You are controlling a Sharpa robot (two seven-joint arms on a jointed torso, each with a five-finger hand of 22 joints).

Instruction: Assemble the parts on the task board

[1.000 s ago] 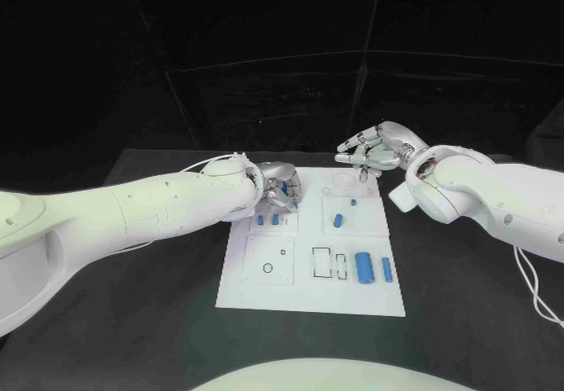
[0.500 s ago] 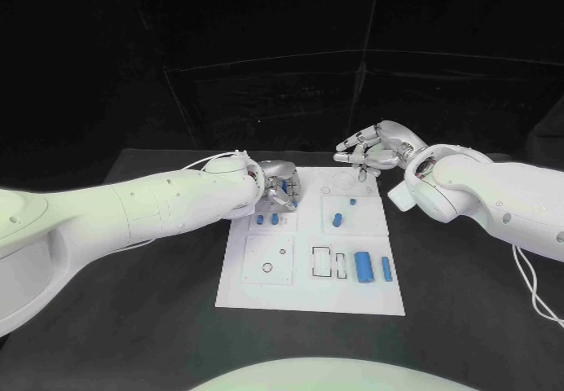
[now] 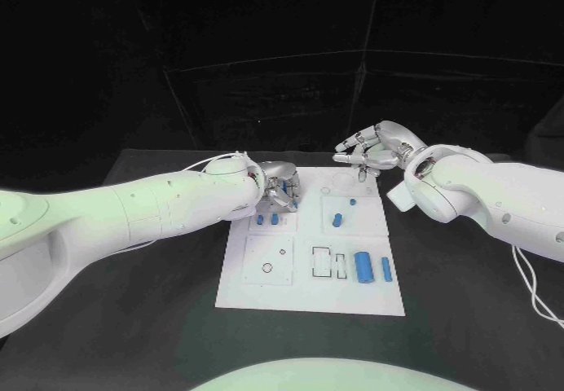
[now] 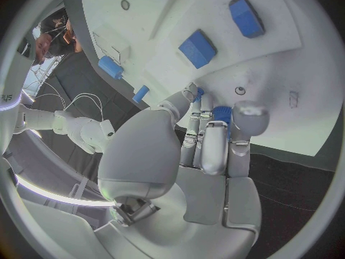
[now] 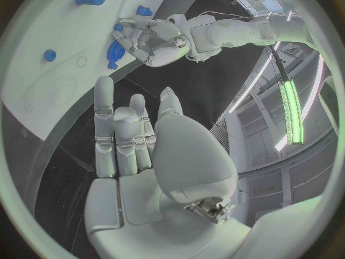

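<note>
Black table point(image 3: 141, 326), white task board point(image 3: 308, 297), left hand point(image 3: 277, 189) pinching blue part point(image 4: 222, 114), right hand point(image 3: 374, 147) empty, fingers spread

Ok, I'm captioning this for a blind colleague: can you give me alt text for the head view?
A white task board lies on a black table, with the left hand over the board's far left part beside two small blue parts and the right hand, fingers apart, raised above its far edge. More blue parts lie mid-board and near its right edge.
</note>
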